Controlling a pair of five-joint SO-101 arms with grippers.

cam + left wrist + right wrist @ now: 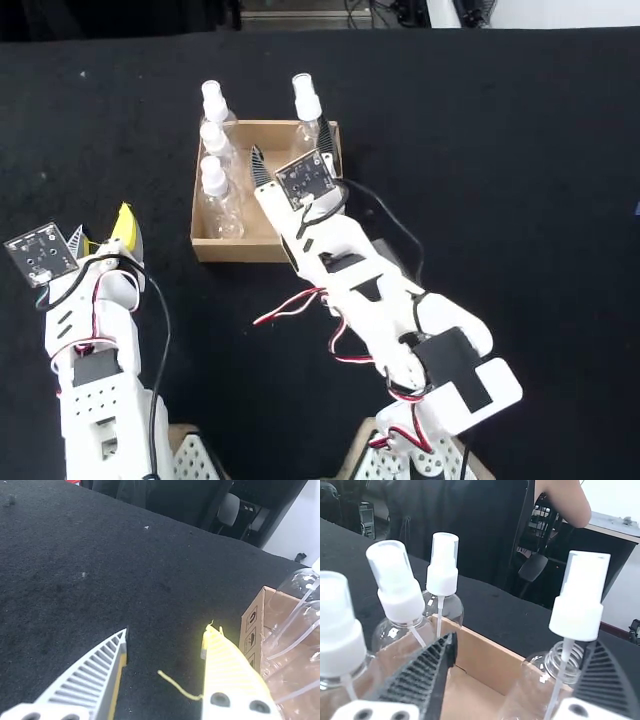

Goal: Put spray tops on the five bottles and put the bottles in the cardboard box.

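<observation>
Four clear bottles with white tops stand at the cardboard box (235, 248), and your right end effector (292, 145) is spread wide around one of them.
In the high view you see three bottles (213, 140) lined along the box's left wall and a fourth bottle (310, 130) at its far right corner, between the parted fingers. Your right wrist view shows more: that bottle's spray top (580, 600) sits raised, with the neck threads (565, 662) bare beneath it. Your left end effector (100, 222) hangs over the black surface (500, 150) to the near left of the box, fingers apart, holding nothing.
</observation>
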